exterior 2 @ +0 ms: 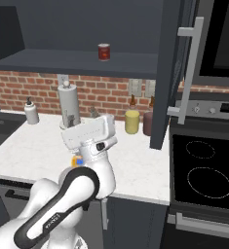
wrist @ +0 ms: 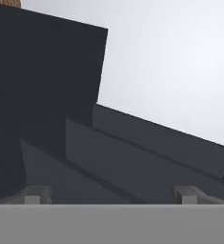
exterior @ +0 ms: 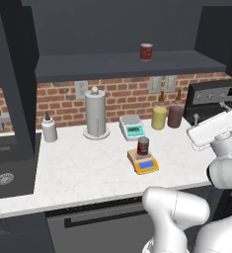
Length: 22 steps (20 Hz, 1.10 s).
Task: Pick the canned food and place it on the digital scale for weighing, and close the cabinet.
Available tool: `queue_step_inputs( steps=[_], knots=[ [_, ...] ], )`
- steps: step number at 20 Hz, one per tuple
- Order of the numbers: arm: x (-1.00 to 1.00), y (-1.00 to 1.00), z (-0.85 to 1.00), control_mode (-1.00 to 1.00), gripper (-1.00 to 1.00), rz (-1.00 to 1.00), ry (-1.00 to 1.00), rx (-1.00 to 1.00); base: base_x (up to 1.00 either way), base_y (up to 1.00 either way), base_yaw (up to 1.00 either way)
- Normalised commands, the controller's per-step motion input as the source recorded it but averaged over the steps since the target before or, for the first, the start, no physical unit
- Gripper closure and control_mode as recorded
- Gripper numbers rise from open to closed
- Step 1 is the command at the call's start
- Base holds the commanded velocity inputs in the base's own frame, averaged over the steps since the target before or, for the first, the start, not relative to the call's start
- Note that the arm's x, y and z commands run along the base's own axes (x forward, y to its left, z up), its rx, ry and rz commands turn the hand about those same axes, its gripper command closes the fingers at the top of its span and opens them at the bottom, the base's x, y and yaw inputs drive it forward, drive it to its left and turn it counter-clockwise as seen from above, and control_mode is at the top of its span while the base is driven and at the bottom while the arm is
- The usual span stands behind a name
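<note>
Can: canned food (exterior: 143,147) sits on digital scale (exterior: 146,163).
Tool (wrist: 111,194): spread wide, empty.
Next: push cabinet (exterior 2: 167,73) door shut.

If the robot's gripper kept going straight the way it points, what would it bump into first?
Probably the dark cabinet door: it lies right ahead of the open gripper. How far off is unclear.

You face a red brick wall (exterior: 127,96) with pale outlets (exterior: 81,89) | a white marble table (exterior: 88,173) runs beneath it | on your right sits a black stove (exterior 2: 206,175) with ring burners | a dark shelf (exterior: 122,64) hangs overhead | light is even and soft
</note>
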Motion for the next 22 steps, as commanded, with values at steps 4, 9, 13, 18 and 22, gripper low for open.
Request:
queue_step_inputs(
  steps=[4,9,13,18,22],
  knots=[
    [-0.09,-0.66,0.12,-1.00,-1.00,-0.35,-0.10,0.13,0.00,0.00,0.00],
    [-0.19,-0.58,-0.03,-1.00,-1.00,-0.28,-0.18,0.06,0.00,0.00,0.00],
    [-0.06,-0.81,-0.03,-1.00,-1.00,-0.30,-0.09,0.05,0.00,0.00,0.00],
    [0.00,-0.93,0.00,-1.00,-1.00,-0.30,0.01,0.07,0.00,0.00,0.00],
    [0.00,-0.77,0.00,-1.00,-1.00,-0.23,0.11,0.00,0.00,0.00,0.00]
  ],
)
